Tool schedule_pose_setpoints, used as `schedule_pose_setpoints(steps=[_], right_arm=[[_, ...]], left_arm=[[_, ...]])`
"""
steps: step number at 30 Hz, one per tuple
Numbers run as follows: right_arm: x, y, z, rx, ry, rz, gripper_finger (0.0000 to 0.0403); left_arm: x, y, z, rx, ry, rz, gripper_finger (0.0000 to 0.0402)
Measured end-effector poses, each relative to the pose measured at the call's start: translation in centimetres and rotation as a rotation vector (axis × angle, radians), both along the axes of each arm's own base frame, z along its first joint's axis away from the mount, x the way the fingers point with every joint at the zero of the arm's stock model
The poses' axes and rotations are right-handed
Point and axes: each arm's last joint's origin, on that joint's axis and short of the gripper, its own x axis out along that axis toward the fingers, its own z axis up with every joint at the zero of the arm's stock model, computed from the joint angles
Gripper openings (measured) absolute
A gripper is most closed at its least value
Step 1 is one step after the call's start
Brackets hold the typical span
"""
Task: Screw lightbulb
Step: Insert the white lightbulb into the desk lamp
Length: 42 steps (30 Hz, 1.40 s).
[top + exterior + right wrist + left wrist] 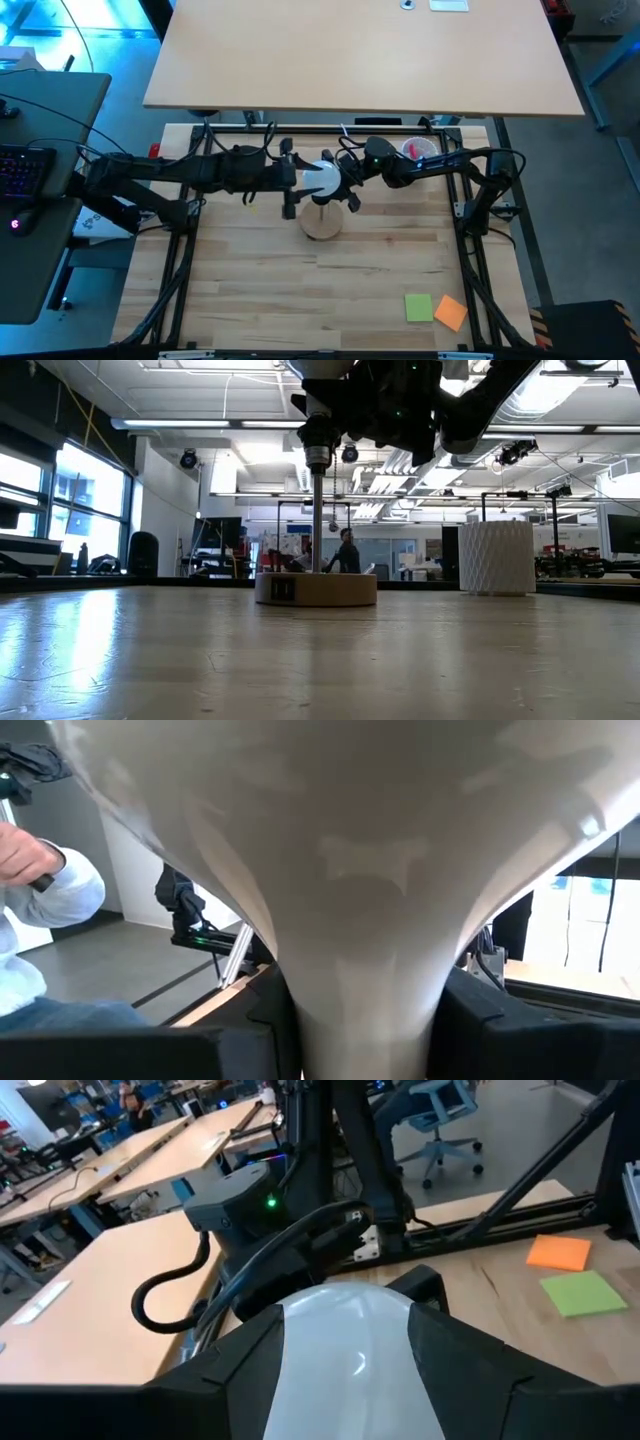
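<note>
The white frosted lightbulb point(322, 178) is held high over the round wooden stand point(322, 222), between both grippers. The stand's metal post rises to a black socket point(317, 435) just under the grippers. My left gripper point(303, 182) comes from the table's left and is part open around the bulb's globe point(345, 1350). My right gripper point(347, 180) comes from the table's right and is shut on the bulb's tapering neck point(350, 920). The grippers hide the bulb's screw base. My left gripper has the bulb's round globe point(345, 1380) between its two fingers point(230, 1380), coming level from the table's left. The bulb is clear of the table, above the stand. My right gripper pinches the bulb's narrow neck point(355, 1010) between its two fingers point(250, 1030), coming from the table's right. Whether the base sits in the socket, I cannot tell.
A white ribbed cup point(418, 148) with pink items stands at the back right, also in the low view point(497, 557). A green note point(418, 307) and an orange note point(451, 312) lie near the front right. A person point(40, 890) is beyond the table.
</note>
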Motion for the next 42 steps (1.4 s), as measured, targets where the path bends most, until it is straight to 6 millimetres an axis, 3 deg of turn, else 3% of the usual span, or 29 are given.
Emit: schedule_pose_setpoints(steps=[9,16,34,42], right_arm=[[-0.1,0.0,-0.5,0.007,0.036,0.063,0.0220],[-0.6,-1.1,0.2,0.020,0.017,0.087,0.0229],[-1.4,-1.4,2.0,0.007,-0.022,0.044,0.0229],[-1.3,-1.5,2.0,0.021,-0.019,0.005,0.0151]], left_arm=[[0.1,-0.6,-0.3,-0.006,0.013,-0.021,0.0211],[0.0,-0.9,-0.3,0.010,0.014,-0.017,0.0211],[0.1,0.2,0.0,0.020,-0.022,0.069,0.0211],[0.1,0.8,0.1,0.011,-0.033,0.073,0.0211]])
